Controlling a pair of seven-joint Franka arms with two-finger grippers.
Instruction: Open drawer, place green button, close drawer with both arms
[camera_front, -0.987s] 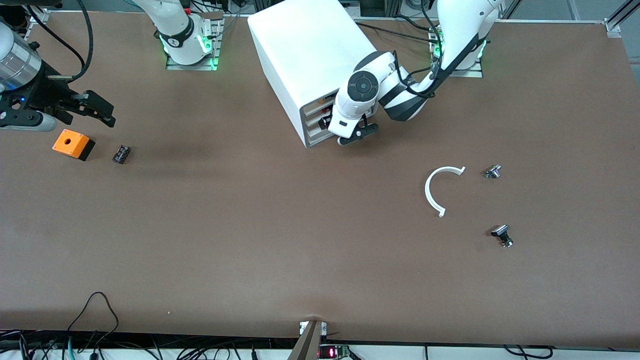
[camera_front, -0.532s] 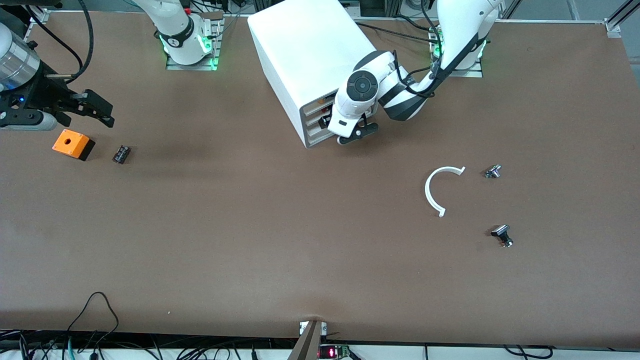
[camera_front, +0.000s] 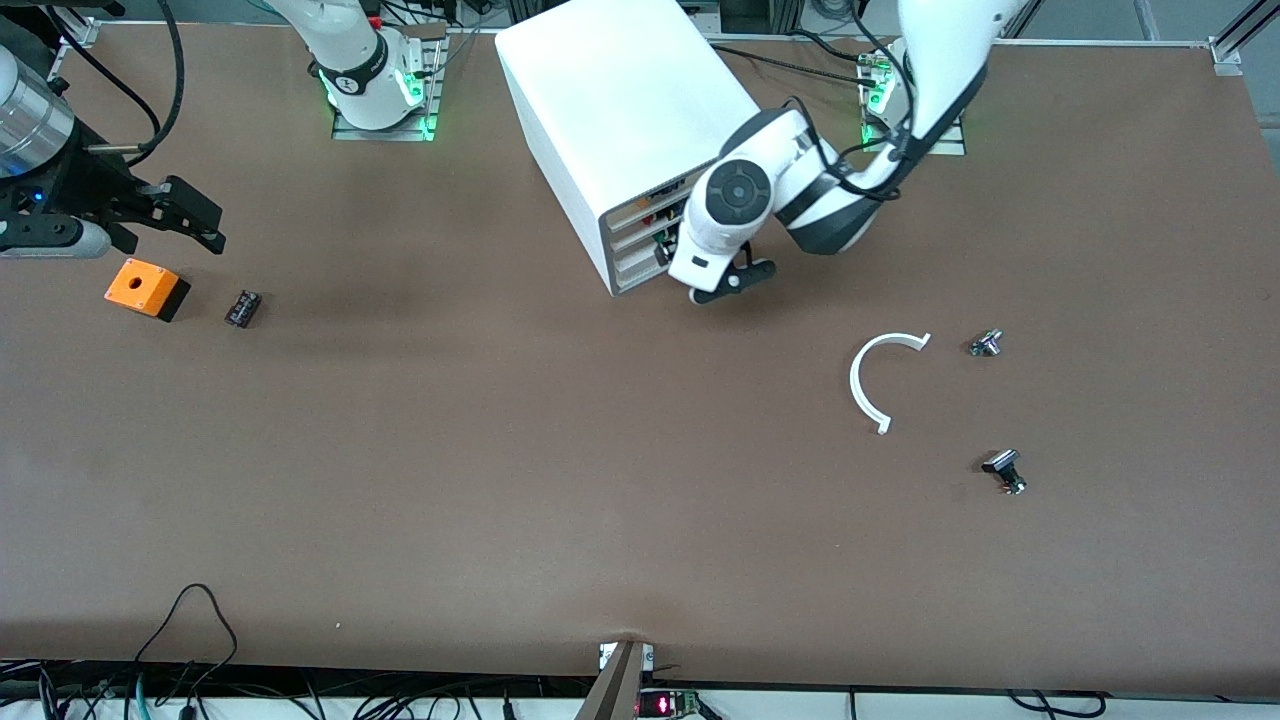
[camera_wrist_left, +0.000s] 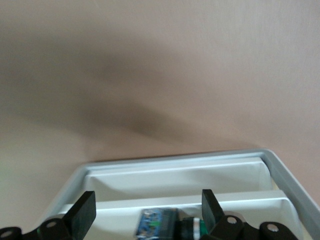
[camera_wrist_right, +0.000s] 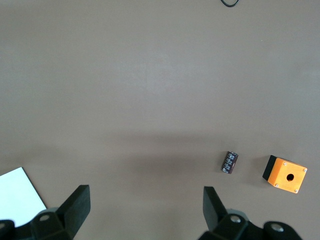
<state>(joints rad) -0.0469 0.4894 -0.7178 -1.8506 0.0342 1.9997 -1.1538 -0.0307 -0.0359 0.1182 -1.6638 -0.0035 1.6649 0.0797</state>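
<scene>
The white cabinet (camera_front: 620, 110) stands at the robots' edge of the table. One of its drawers (camera_wrist_left: 175, 159) is pulled out under my left gripper (camera_front: 682, 258), whose hand hides most of it in the front view. In the left wrist view the button (camera_wrist_left: 167, 223), with its blue-black body and green cap, lies in the drawer tray. My left gripper (camera_wrist_left: 148, 200) is open above it, fingers apart on either side, not gripping. My right gripper (camera_front: 190, 215) is open and empty, over the table at the right arm's end; it also shows in the right wrist view (camera_wrist_right: 145, 195).
An orange box (camera_front: 146, 288) and a small black part (camera_front: 242, 308) lie near my right gripper. A white curved strip (camera_front: 870, 380) and two small silver-and-black parts (camera_front: 986, 343) (camera_front: 1004, 470) lie toward the left arm's end.
My left arm's hand has shifted a little away from the cabinet front, toward the left arm's end. My right gripper has barely moved.
</scene>
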